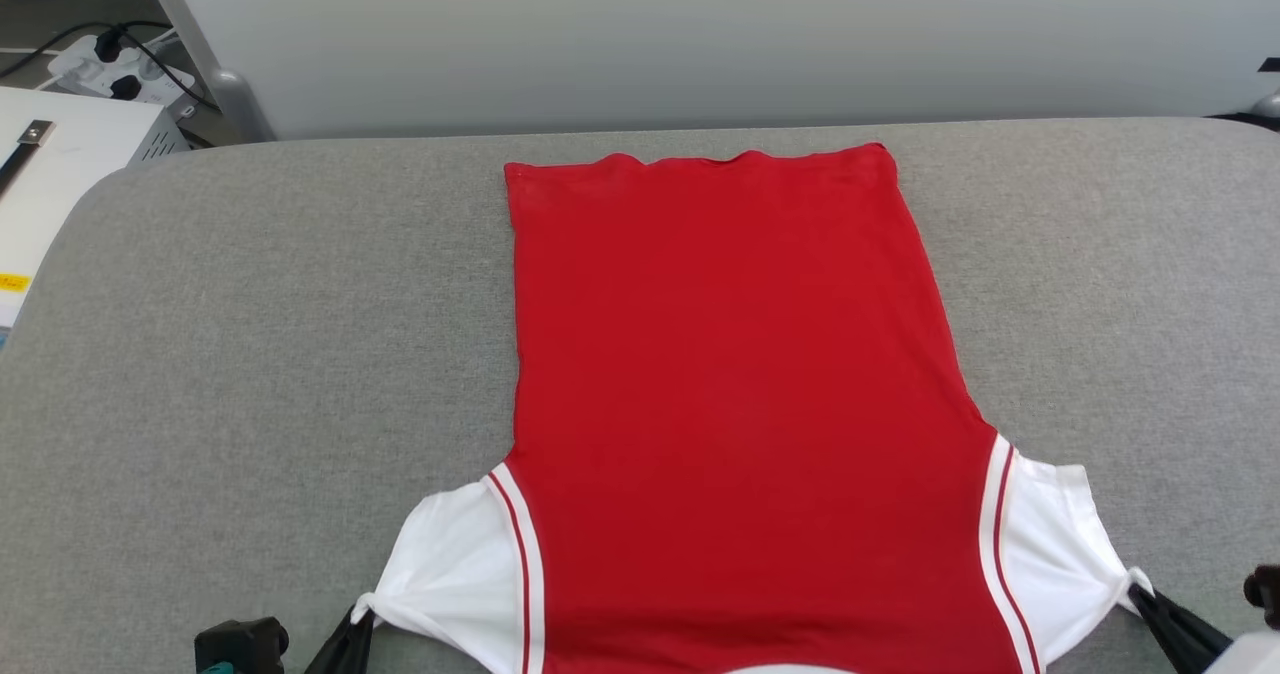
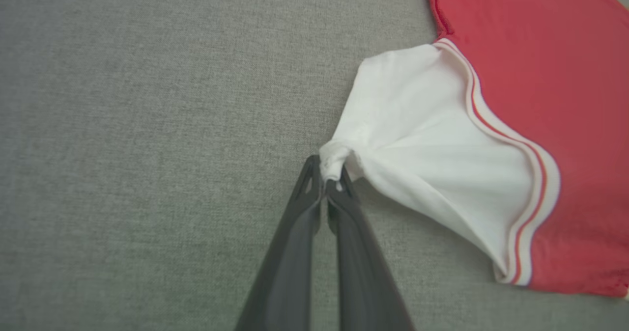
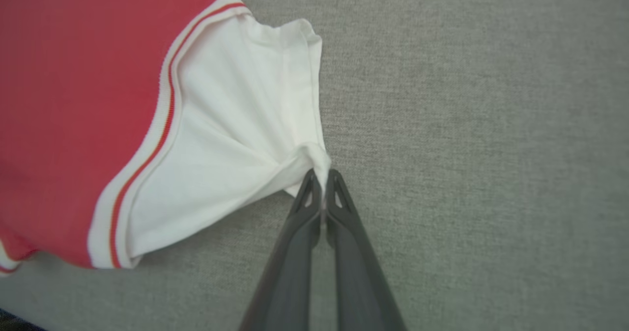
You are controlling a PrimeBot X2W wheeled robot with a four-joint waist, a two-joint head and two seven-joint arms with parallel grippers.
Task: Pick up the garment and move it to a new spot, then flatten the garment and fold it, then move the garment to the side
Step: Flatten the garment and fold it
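Garment lies flat mid grey pad, hem toward the pad's far edge; my left gripper and right gripper each pinch a white sleeve tip at its near edge. Risk: the pinches are thin, so an uneven pull could slip one sleeve tip out or skew and wrinkle the garment. Count: one garment, two sleeves, two grippers.

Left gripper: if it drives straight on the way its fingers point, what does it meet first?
The left gripper is shut on the garment at its white sleeve tip, so that fabric would bunch first. Beyond it lies bare grey pad, though height is unclear.
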